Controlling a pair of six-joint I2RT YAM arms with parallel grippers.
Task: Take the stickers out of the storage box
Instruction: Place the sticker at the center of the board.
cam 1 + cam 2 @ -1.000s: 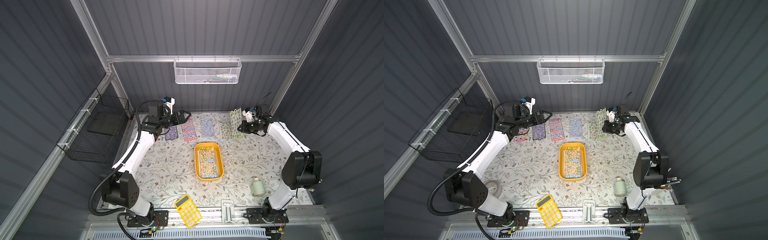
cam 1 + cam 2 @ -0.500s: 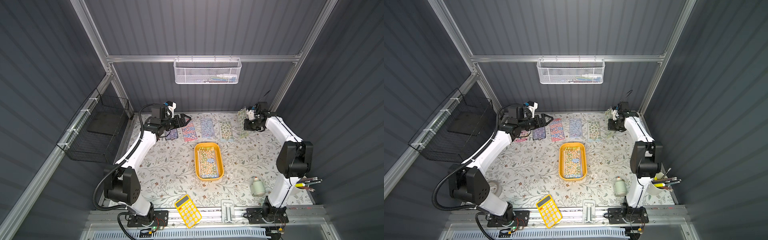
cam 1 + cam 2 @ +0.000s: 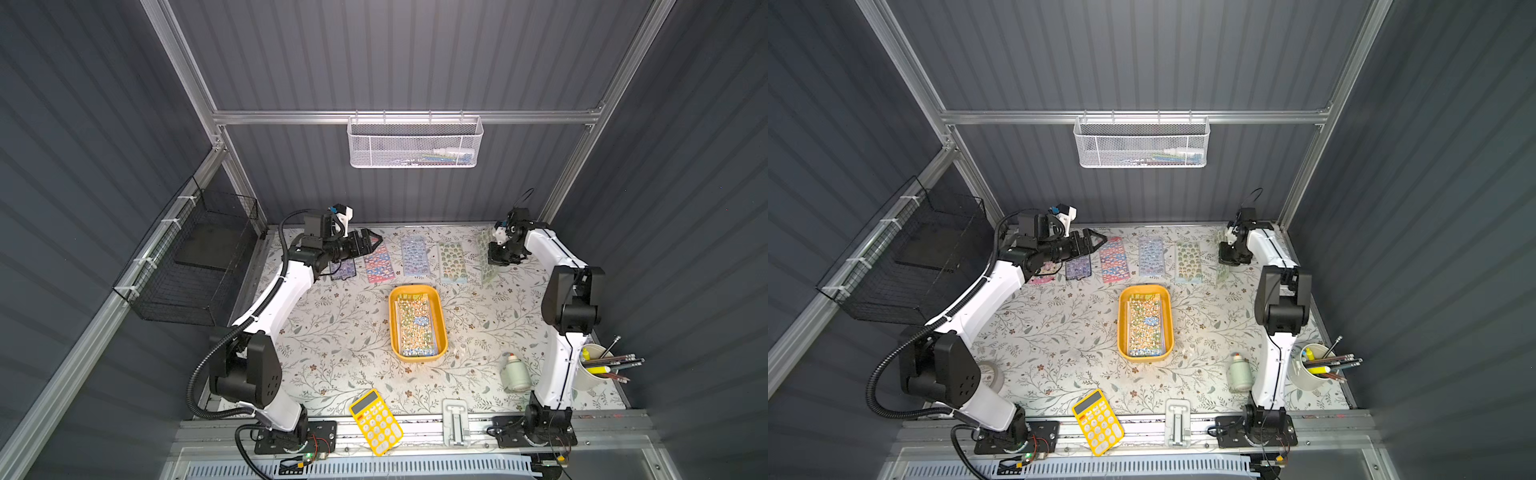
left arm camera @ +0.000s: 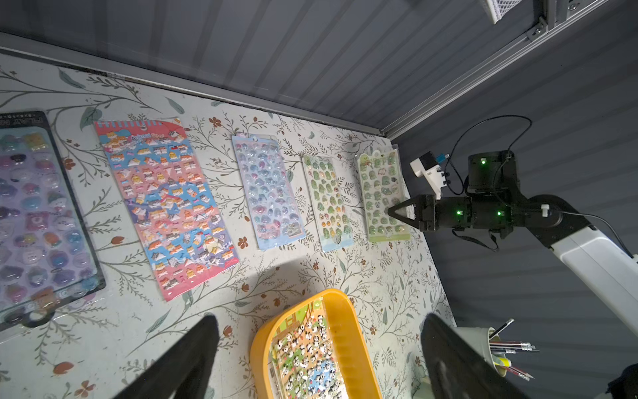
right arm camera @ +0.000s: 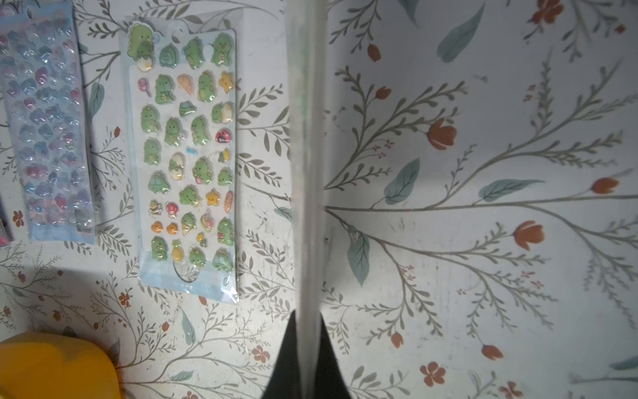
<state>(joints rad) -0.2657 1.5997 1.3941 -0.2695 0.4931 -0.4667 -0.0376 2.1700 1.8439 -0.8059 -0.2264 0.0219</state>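
The mustard-yellow storage box (image 3: 439, 303) (image 3: 1123, 320) (image 4: 347, 331) lies mid-table with a panda sheet of stickers (image 3: 415, 328) (image 4: 303, 359) inside. Several other sticker sheets lie in a row along the back: purple (image 3: 345, 269), red-blue (image 3: 377, 264) (image 4: 165, 203), pale blue (image 3: 414, 255) and green (image 3: 451, 257) (image 5: 186, 155). My right gripper (image 3: 495, 261) (image 4: 392, 211) (image 5: 307, 321) is shut on another green sticker sheet (image 3: 485, 266) (image 4: 379, 186) (image 5: 307, 155), held on edge at the row's right end. My left gripper (image 3: 372, 241) (image 3: 1098, 240) (image 4: 319, 324) hovers open above the row's left part, holding nothing.
A yellow calculator (image 3: 376, 422) lies at the front edge. A small bottle (image 3: 514, 372) and a cup of pencils (image 3: 594, 370) stand front right. A white mesh basket (image 3: 415, 143) hangs on the back wall, a black wire basket (image 3: 195, 270) on the left wall.
My right arm has swung outward and carried the green sheet down to the right end of the row. My left arm has shifted only slightly, its jaws staying open.
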